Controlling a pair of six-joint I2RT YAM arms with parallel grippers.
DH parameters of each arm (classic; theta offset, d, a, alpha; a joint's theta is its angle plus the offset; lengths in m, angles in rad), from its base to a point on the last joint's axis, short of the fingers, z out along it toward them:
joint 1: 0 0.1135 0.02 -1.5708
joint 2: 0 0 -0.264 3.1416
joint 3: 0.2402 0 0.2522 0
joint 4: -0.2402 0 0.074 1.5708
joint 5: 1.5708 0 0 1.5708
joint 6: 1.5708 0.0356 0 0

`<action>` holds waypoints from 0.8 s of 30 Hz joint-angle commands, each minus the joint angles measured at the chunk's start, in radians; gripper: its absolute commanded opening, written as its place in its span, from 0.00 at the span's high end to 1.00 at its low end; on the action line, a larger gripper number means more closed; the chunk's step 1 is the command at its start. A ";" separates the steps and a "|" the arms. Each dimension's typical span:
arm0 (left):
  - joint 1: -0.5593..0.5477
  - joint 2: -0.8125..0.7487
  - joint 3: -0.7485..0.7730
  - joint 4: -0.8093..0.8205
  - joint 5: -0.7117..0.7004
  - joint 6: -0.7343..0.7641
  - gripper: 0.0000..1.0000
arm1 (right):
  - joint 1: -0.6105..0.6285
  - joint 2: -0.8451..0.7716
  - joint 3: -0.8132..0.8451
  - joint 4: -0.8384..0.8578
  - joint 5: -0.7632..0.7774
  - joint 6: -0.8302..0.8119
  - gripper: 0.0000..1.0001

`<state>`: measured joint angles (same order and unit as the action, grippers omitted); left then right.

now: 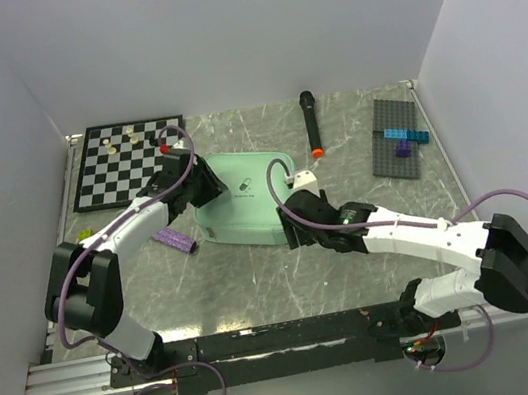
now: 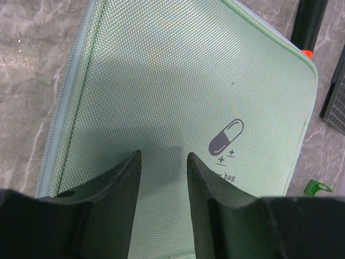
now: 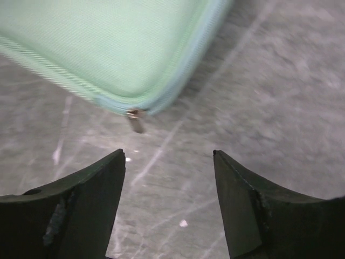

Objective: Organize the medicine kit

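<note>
Two arms are reaching inward over the grey marbled table (image 1: 259,289), both meeting at the medicine kit (image 1: 236,200). The kit is lying flat and zipped shut near the middle of the table, lid up, just right of the chessboard (image 1: 127,165).

The left gripper (image 2: 163,157) is hanging over the kit's left part. Its two black fingers (image 2: 126,183) are standing partly spread, with only the woven green lid showing in the gap. They are gripping nothing, and whether the tips are actually pressing on the fabric is hard to tell from this angle. The pill logo (image 2: 226,137) is sitting just beyond the finger on the right of that view.

The right gripper (image 3: 168,156) is hovering low over bare table at the kit's near right corner, its jaws spread wide and empty. The small metal zip pull (image 3: 136,122) is dangling from that corner, just ahead of the fingers and apart from them.

Behind the kit, a black microphone (image 1: 312,124) with an orange ring is lying near its far edge. A dark grey brick plate (image 1: 386,152) carrying blue and purple bricks is lying well off to the right. A purple piece (image 1: 174,240) is lying beside the left arm, just left of the kit.
</note>
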<state>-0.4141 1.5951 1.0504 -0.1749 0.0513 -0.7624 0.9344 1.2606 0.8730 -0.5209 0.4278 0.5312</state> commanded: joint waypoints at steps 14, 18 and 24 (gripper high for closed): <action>-0.006 0.017 -0.010 -0.021 0.009 0.015 0.55 | 0.050 0.263 0.135 0.067 0.176 -0.030 0.57; -0.006 0.016 -0.010 -0.026 0.001 0.018 0.55 | 0.052 0.205 0.097 0.058 0.247 -0.008 0.68; -0.006 0.017 -0.009 -0.025 0.004 0.020 0.55 | 0.049 0.094 0.028 0.091 0.241 -0.037 0.85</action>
<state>-0.4160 1.5951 1.0504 -0.1684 0.0570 -0.7609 0.9901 1.4567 0.9260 -0.4412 0.5831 0.5045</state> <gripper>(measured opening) 0.453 0.215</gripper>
